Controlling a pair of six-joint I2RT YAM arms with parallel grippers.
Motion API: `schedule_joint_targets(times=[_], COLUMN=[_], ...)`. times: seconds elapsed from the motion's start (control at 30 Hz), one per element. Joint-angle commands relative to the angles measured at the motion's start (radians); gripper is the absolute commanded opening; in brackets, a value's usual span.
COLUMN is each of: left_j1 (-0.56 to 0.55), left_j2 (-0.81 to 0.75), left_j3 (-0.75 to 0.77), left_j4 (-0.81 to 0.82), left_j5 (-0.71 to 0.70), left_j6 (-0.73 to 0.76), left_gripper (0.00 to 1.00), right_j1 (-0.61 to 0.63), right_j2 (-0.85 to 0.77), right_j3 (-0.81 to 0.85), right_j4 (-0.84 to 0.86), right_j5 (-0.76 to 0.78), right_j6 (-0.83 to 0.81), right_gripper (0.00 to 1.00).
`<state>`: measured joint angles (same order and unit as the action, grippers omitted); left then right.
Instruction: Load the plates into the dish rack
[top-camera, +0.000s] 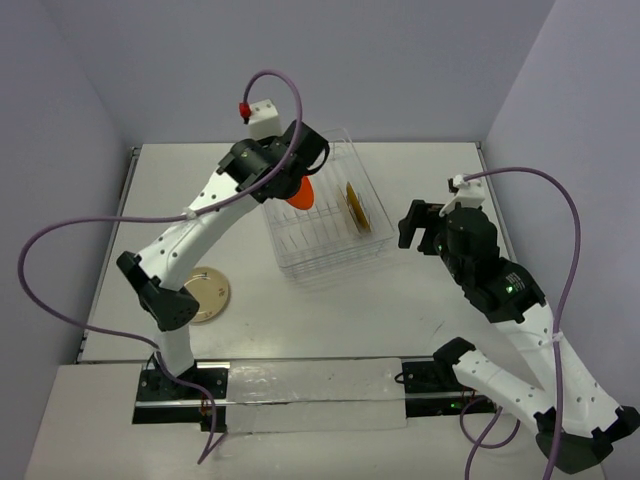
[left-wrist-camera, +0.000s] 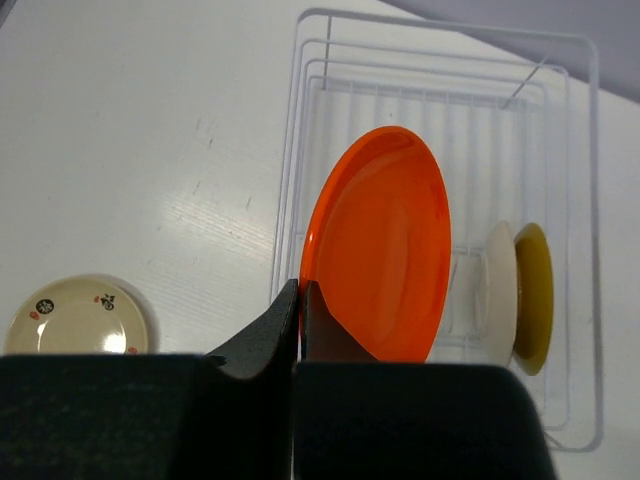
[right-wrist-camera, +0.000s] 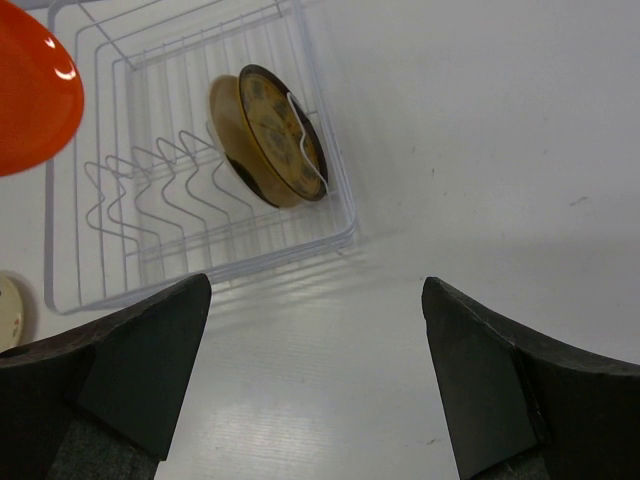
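My left gripper (left-wrist-camera: 301, 300) is shut on the rim of the orange-red plate (left-wrist-camera: 380, 245) and holds it on edge above the left part of the wire dish rack (top-camera: 322, 205). The orange-red plate also shows in the top view (top-camera: 303, 193) and the right wrist view (right-wrist-camera: 30, 90). A mustard-yellow plate (right-wrist-camera: 280, 135) and a cream plate (left-wrist-camera: 500, 290) stand upright together at the rack's right end. Another cream plate (top-camera: 207, 293) lies flat on the table left of the rack. My right gripper (right-wrist-camera: 315, 350) is open and empty over the table, right of the rack.
The rack (right-wrist-camera: 200, 180) has rows of upright prongs free between the held plate and the two standing plates. The left arm's lower link (top-camera: 160, 295) partly overlaps the flat cream plate. Grey walls enclose the table on three sides.
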<state>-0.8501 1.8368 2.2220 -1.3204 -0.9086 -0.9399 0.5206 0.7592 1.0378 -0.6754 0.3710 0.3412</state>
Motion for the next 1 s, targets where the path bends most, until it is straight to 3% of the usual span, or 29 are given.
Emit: schedule_joint_targets(times=[0.0, 0.17, 0.97], left_j1=[-0.017, -0.043, -0.078], left_j2=[0.046, 0.124, 0.317], left_j3=[0.069, 0.145, 0.208], left_j4=[-0.046, -0.028, -0.002], left_j5=[-0.008, 0.017, 0.049], left_j6=[-0.022, 0.001, 0.017], left_gripper=[0.00, 0.00, 0.00], right_j1=[-0.021, -0.047, -0.079], right_j2=[-0.012, -0.014, -0.010], right_j3=[0.018, 0.009, -0.032], right_j4=[-0.003, -0.003, 0.000], right_j5=[0.021, 0.008, -0.026], right_j6=[-0.026, -0.041, -0.046], right_gripper=[0.94, 0.93, 0.94])
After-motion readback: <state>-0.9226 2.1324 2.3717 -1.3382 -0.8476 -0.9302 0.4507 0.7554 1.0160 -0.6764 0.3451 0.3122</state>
